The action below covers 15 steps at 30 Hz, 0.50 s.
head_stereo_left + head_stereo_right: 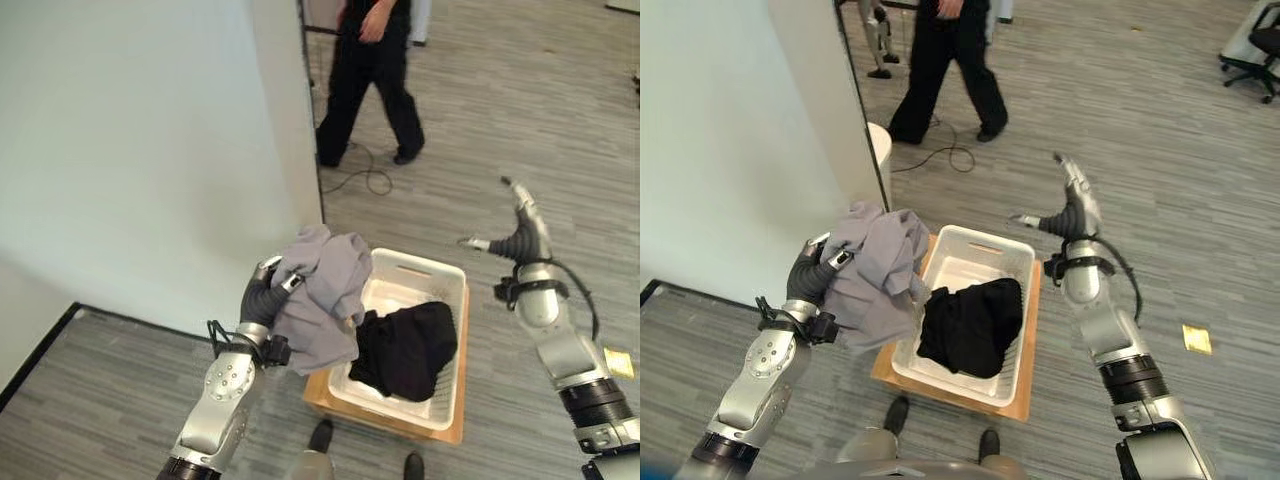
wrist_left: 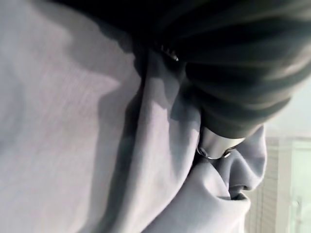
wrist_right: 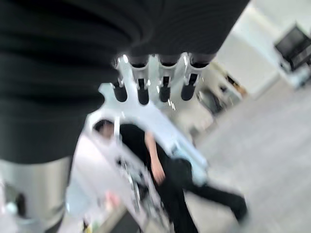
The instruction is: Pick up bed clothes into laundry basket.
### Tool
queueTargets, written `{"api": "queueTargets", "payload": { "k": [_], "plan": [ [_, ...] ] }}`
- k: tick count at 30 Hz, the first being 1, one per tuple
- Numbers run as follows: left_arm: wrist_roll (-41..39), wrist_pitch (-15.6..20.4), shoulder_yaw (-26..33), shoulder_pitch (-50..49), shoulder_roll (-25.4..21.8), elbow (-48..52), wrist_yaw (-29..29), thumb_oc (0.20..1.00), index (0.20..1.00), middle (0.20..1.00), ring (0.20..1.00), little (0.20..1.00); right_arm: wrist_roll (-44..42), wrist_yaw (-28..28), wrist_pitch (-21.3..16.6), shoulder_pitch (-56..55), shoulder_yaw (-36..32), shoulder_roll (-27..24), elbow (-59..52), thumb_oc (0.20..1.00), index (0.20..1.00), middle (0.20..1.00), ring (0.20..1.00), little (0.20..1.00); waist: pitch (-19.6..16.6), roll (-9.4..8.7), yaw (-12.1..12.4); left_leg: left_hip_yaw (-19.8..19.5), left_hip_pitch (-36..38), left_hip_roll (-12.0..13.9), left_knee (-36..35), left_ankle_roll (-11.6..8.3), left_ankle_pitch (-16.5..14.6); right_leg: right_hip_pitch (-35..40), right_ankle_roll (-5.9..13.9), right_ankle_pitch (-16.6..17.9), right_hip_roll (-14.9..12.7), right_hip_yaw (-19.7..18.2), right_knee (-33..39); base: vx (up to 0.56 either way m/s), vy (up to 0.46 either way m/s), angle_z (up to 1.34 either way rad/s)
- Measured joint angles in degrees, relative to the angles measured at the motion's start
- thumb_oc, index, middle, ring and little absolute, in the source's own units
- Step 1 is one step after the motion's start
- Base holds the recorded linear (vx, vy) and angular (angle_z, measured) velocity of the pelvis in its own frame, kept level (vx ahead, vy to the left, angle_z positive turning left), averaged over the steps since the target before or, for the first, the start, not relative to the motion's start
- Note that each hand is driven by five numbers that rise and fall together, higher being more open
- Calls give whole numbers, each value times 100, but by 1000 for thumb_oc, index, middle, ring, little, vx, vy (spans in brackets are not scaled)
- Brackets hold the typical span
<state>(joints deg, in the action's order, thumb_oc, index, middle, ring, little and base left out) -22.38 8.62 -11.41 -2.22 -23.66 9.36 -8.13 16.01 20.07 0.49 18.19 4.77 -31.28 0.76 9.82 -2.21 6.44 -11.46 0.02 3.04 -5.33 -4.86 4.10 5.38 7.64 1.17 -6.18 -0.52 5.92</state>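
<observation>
My left hand (image 1: pixel 268 293) is shut on a grey garment (image 1: pixel 325 296) and holds it up beside the left rim of the white laundry basket (image 1: pixel 437 270); the cloth hangs down over that rim. The grey garment (image 2: pixel 97 145) is bunched around my fingers in the left wrist view. A black garment (image 1: pixel 408 347) lies inside the basket. My right hand (image 1: pixel 520 235) is raised to the right of the basket with straight fingers (image 3: pixel 160 82) and holds nothing.
The basket stands on a low wooden board (image 1: pixel 455 425) on the grey floor. A pale wall stands to the left, ending in a dark edge. A person in black (image 1: pixel 365 70) walks at the back, near a cable on the floor.
</observation>
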Motion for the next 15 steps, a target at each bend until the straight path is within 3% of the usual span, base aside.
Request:
{"api": "queueTargets", "payload": {
  "k": [8,10,15],
  "plan": [
    [-10,-57,-391,24,-15,149,243,200,200,200,200,200,209,252,25,-432,-660,-321,-178,1000,1000,1000,1000,1000,-72,78,-175,157,27,16,0,20,-32,-74,2,16,1,-168,-1,-19,-5,-11],
    [-250,-186,-601,27,-9,146,423,200,200,200,200,200,211,267,68,-636,-655,-319,52,1000,1000,1000,1000,1000,-103,115,-413,192,27,19,0,21,-30,-91,16,54,3,-207,-10,-23,-16,-9],
    [-447,-418,-1321,113,-33,46,831,200,200,200,200,200,217,247,266,-835,-654,-383,783,1000,1000,1000,1000,1000,-157,196,-627,300,55,27,0,27,-35,-117,22,78,3,-309,-3,-21,-2,-11]
  ]
}}
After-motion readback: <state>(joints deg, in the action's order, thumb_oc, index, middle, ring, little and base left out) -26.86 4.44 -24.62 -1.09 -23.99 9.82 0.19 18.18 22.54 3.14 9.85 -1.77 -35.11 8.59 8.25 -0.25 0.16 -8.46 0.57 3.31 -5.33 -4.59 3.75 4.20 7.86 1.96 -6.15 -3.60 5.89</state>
